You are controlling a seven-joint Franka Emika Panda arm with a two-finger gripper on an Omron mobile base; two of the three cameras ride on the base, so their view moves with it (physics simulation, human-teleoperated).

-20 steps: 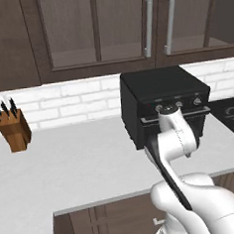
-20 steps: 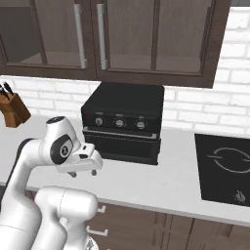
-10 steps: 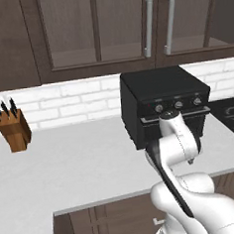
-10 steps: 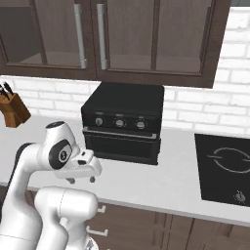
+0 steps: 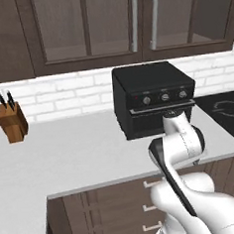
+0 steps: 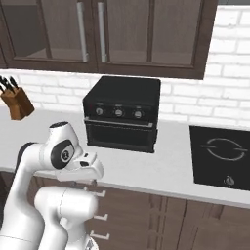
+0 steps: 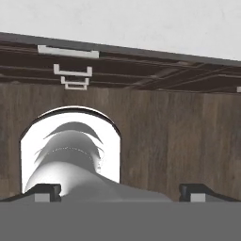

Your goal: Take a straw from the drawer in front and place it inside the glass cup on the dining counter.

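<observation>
Setting: dark-brown wall cabinets (image 5: pixel 107 25) with long silver handles hung over a white brick backsplash and a smooth white worktop (image 5: pixel 77 152).
On the worktop: a boxy matte-black toaster oven (image 6: pixel 122 113) with three knobs stood near the middle; a wooden knife block (image 5: pixel 11 122) stood well apart to its left; a flat black hob (image 6: pixel 222 156) lay to its right.
Drawers: a stack of dark wooden drawer fronts ran below the worktop edge; the top drawer (image 7: pixel 68 52), with a small silver bar handle, looked closed.
Straw: not seen; by my judgement it lay inside that closed drawer.
Arm: folded low in front of the drawers, wrist turned downward.
Gripper (image 7: pixel 120 190): two small dark fingertips (image 7: pixel 44 190) stood far apart with nothing between them, so it was spread wide and empty.
Step in hand: the opening approach, before any contact with the handle.
Next move: likely to lower the hand to the top handle, close on the thin bar, then pull straight out.
</observation>
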